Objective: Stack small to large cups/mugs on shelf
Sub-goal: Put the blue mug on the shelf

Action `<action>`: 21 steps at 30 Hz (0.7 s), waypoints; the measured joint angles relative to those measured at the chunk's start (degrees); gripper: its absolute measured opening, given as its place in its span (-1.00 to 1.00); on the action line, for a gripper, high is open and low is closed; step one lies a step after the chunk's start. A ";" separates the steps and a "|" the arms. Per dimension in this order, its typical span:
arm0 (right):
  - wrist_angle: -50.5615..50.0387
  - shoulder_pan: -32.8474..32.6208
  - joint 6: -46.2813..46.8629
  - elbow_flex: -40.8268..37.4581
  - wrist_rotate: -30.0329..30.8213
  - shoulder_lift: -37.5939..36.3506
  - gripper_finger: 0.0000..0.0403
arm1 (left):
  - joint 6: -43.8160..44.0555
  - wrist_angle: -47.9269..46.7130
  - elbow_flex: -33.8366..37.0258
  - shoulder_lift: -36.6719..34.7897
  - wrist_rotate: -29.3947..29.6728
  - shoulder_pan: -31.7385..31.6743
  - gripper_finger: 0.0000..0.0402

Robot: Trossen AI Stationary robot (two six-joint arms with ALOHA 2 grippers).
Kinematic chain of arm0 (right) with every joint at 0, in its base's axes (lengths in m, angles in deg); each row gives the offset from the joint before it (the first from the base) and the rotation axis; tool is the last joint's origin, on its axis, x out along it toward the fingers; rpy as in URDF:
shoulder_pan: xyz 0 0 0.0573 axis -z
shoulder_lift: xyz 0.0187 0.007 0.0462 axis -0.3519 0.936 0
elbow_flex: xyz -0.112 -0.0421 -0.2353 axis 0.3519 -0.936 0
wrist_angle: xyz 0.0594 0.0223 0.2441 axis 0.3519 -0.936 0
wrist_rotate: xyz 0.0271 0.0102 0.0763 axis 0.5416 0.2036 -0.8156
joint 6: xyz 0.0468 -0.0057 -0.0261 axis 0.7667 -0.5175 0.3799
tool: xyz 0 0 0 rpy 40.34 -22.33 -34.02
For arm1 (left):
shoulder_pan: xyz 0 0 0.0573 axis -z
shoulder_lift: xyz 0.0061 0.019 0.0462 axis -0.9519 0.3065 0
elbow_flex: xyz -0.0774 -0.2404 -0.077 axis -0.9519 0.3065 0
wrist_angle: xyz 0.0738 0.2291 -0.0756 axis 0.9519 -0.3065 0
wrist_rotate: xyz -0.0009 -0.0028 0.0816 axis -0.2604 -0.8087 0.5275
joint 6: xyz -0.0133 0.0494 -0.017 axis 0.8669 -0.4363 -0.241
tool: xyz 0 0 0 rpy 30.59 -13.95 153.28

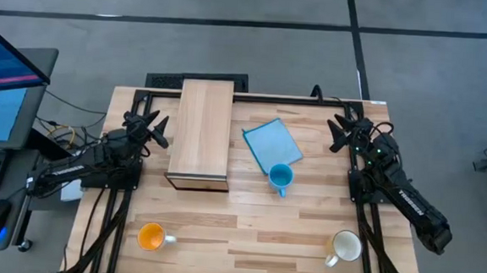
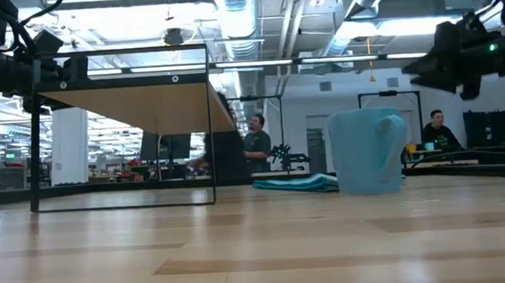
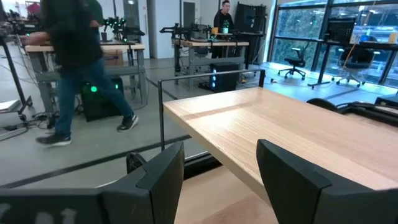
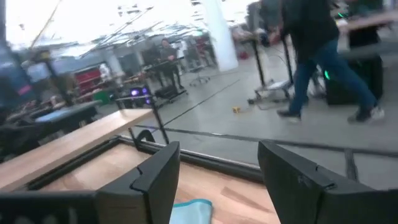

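The light-wood shelf (image 1: 202,132) stands at the table's far middle; it also shows in the low view (image 2: 134,110) and the left wrist view (image 3: 280,134). The small light-blue mug (image 1: 280,178) stands upright on its base right of the shelf, large in the low view (image 2: 367,149). The orange mug (image 1: 151,236) stands near the front left, the cream-white mug (image 1: 346,246) near the front right. My left gripper (image 1: 157,129) is open and empty, left of the shelf. My right gripper (image 1: 339,132) is open and empty at the far right.
A flat blue sheet (image 1: 272,143) lies on the table beside the light-blue mug, toward the far side. A monitor and keyboard (image 1: 0,96) stand off the table's left. People show in the room beyond the table (image 3: 78,68).
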 joint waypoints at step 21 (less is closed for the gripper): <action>-42.55 -13.91 -11.00 42.22 1.65 24.13 -0.33 | -0.18 -0.02 0.00 0.00 0.07 0.00 -0.03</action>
